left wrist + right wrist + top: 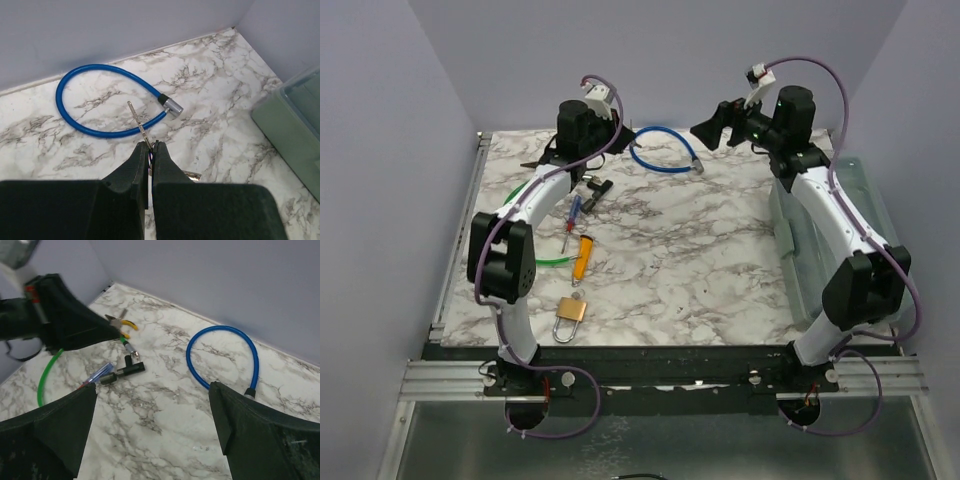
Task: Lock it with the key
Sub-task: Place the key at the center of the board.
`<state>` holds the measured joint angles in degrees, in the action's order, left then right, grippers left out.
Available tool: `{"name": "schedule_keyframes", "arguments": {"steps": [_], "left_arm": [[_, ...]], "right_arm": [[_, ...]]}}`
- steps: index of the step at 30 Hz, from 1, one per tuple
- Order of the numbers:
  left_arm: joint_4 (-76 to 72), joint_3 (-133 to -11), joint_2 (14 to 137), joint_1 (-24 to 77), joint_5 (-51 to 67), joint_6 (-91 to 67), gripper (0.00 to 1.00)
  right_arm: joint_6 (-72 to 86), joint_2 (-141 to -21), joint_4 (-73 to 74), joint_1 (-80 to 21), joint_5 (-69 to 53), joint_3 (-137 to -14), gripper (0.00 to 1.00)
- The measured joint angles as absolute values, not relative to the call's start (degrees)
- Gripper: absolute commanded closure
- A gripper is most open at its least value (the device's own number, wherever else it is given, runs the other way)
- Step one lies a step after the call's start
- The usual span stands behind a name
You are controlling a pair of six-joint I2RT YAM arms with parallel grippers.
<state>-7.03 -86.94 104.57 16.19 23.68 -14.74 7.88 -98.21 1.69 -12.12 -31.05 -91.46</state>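
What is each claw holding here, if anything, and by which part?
The left claw pinches the key by its head end, blade sticking out forward. The right claw is open and holds nothing.

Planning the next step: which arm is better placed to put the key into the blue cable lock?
Left. The left gripper is shut on the key, whose blade points to the left of the metal end of the blue cable lock. The right gripper is open and empty.

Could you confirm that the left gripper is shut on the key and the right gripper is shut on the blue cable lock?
Not quite. The right gripper is wide open and holds nothing; the blue cable lock lies free on the table, as the right wrist view shows. The left gripper is indeed shut on the key.
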Motion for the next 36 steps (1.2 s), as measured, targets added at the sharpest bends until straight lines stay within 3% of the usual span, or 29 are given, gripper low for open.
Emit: {"name": "schedule_keyframes", "arguments": {"steps": [14,30,32,36], "left_arm": [[-8.93,-119.26,139.85,16.49,25.54,-13.76,1.0],[-8.19,-136.59,158.01,20.43,22.61,-4.14,0.99],[-7.75,-138.85,160.0,21.02,21.58,-3.03,0.91],[-7.16,-140.77,161.16,21.54,20.62,-1.85,0.6]], "right_arm": [[8.25,-84.55,13.78,-12.27,-34.89,-79.75,0.0],[8.1,-81.87,18.13,-12.27,-37.34,-73.87,0.0],[8.12,-81.84,18.11,-12.27,-37.85,-73.87,0.0],[8.51,-81.84,18.09,-12.27,-38.89,-73.87,0.0]]}}
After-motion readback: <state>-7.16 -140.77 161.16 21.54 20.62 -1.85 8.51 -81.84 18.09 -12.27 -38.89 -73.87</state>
